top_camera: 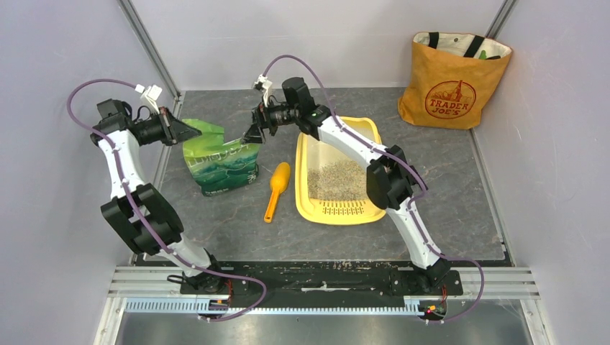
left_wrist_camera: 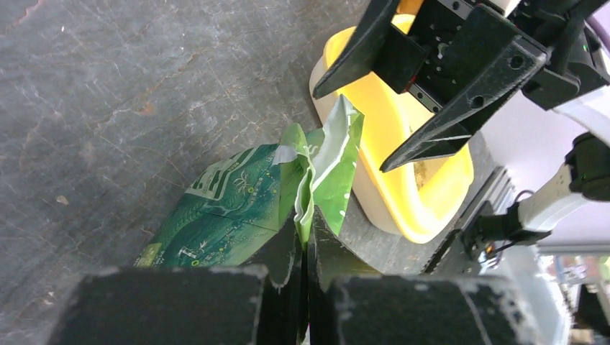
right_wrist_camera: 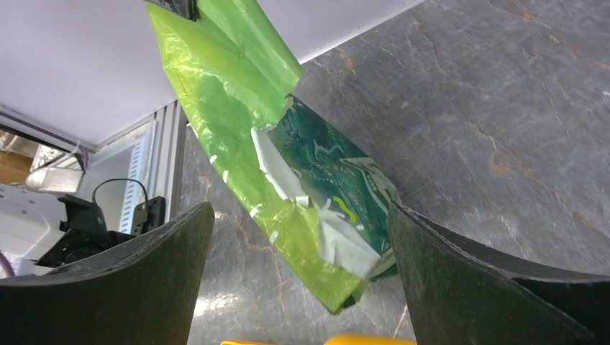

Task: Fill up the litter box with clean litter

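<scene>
Litter (top_camera: 338, 180), grey-beige and fine, is covering the middle of the floor of the yellow litter box (top_camera: 338, 218). The box is lying flat on the grey table (top_camera: 446, 201), a little toward three o'clock from the table's middle, and its slotted grate (top_camera: 342, 208) is pointing to six o'clock, toward the arm bases.

At nine o'clock from the box, an orange-yellow scoop (top_camera: 277, 190) is lying just beside it. Further toward nine o'clock, a green printed bag (top_camera: 221, 162) is standing upright with its top torn open. The left gripper (top_camera: 194, 131) is reaching in from nine o'clock, and its fingers are pressing together on the left top corner of the bag. The right gripper (top_camera: 252, 134) is hanging at the bag's other top corner with its fingers spread wide apart. The loose green flap is sitting between them, but they are not pinching it.

At one o'clock, in the far corner, an orange tote bag (top_camera: 449, 83) is leaning against the wall, well apart from the box.
</scene>
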Motion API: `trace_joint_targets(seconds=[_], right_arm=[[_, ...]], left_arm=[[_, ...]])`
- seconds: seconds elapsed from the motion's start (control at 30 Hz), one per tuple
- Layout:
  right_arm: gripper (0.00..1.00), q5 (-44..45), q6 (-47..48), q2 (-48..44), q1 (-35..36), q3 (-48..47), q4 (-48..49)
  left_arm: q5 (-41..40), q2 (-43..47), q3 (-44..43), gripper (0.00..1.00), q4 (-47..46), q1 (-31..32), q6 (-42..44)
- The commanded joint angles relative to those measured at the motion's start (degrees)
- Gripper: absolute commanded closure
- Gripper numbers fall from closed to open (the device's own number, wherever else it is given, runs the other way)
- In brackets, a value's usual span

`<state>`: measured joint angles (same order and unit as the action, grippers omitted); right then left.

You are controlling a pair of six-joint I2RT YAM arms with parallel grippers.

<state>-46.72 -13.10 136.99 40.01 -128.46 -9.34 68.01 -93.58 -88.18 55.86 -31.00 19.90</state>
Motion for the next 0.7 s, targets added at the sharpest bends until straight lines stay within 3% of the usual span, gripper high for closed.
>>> trace_joint_targets(seconds=[0.0,0.27,0.37,0.43,0.57,0.67], right_arm=[[0.03,-1.33,4.51,2.07,0.98,-3.89,3.54],[0.03,-3.53,6.31,2.77,1.94,-3.06,5.17],[0.03,-5.37,6.37,1.68,1.91,-2.24,6.65],[0.12,-5.66,7.39,0.63,2.08,-1.35,7.2],[0.42,-6.32,9.99,-0.05,2.49,-0.99,5.97],[0.58,-7.2,14.65,0.21,3.2,-1.61,2.63]], left_arm=[[5.34,5.09,-3.12,0.98,6.66,-0.02,15.91],[12.35,7.83,-3.26,0.98,15.47,-0.03,37.67],[13.92,7.87,-3.49,0.98,15.65,-0.02,38.97],[14.39,8.01,-3.66,0.98,15.64,-0.02,40.28],[13.28,7.97,-4.23,0.98,15.69,-0.02,41.25],[11.98,7.82,-4.63,0.96,15.69,-0.01,40.43]])
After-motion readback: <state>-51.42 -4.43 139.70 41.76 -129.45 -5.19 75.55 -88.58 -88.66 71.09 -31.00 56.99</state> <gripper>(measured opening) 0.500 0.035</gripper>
